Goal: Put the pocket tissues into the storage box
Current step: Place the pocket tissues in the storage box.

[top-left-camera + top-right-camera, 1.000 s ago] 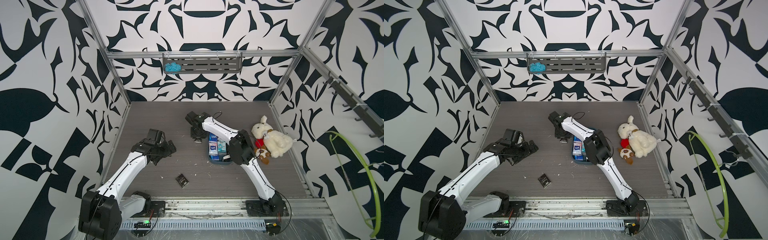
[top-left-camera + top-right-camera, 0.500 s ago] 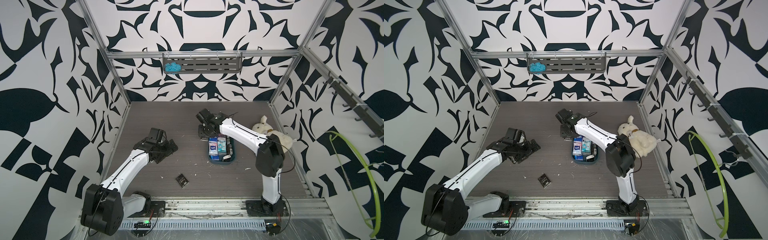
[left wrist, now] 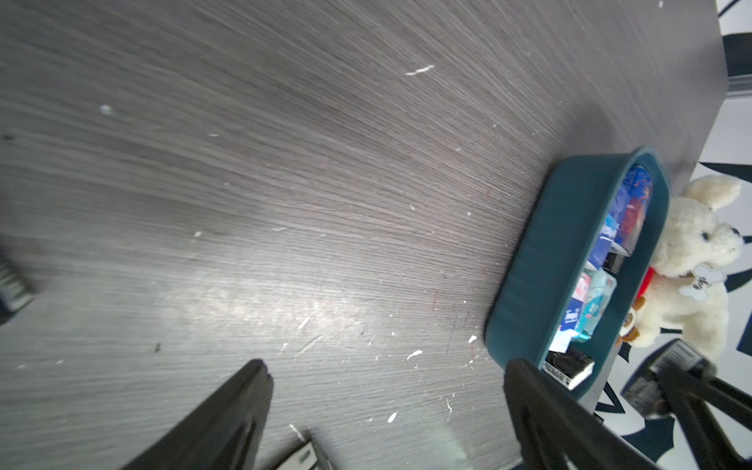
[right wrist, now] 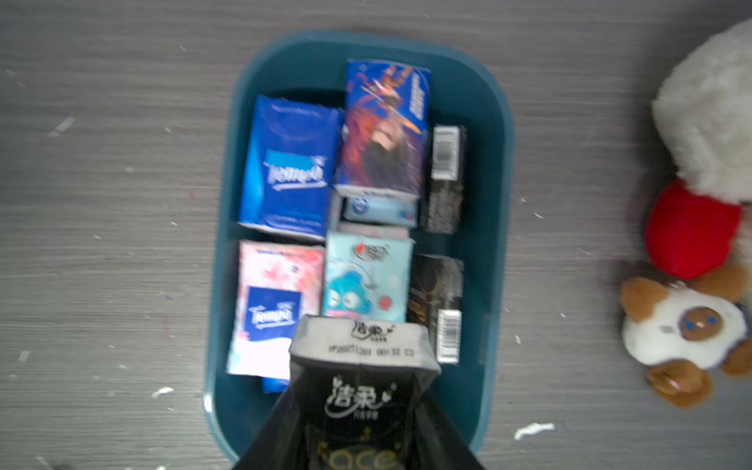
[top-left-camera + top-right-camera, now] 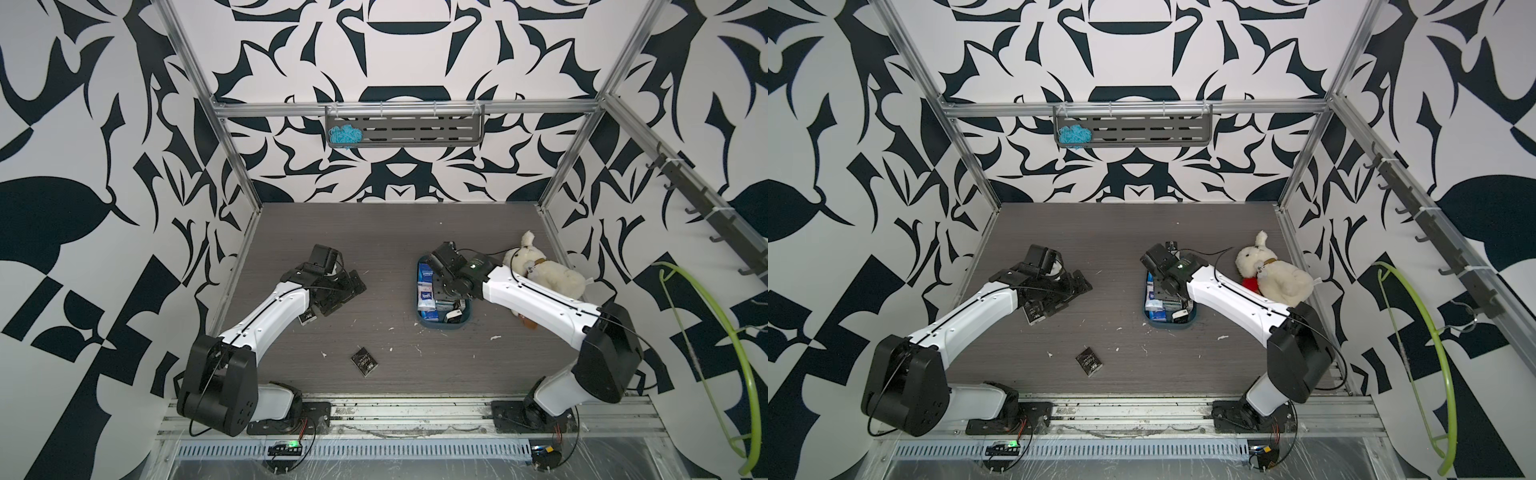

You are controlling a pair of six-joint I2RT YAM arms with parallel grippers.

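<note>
setting: a grey wood-grain tabletop (image 5: 374, 232), flecked with white scraps, inside black-and-white patterned walls.
storage box (image 5: 441, 329): dark teal, right of centre on the table, just beside a cream plush dog (image 5: 548, 276).
inside the box: a blue packet (image 4: 289, 167), a pink-white packet (image 4: 276, 301), a light teal packet (image 4: 366, 276), a blue-and-red printed packet (image 4: 384, 126), and two barcoded packets (image 4: 445, 179) standing on edge along one wall.
my right gripper (image 4: 360, 390): closed partway on a black packet (image 4: 360, 362) with white lettering, which I hold over one end of the box, above the packets inside.
my left gripper (image 3: 384, 378): fingers spread wide with nothing between them, low over bare tabletop, well apart from the box.
loose packet (image 5: 364, 361): black, flat on the table near the front edge, between my arms.
half-hidden packet (image 5: 308, 318): black, on the table under my left arm.
</note>
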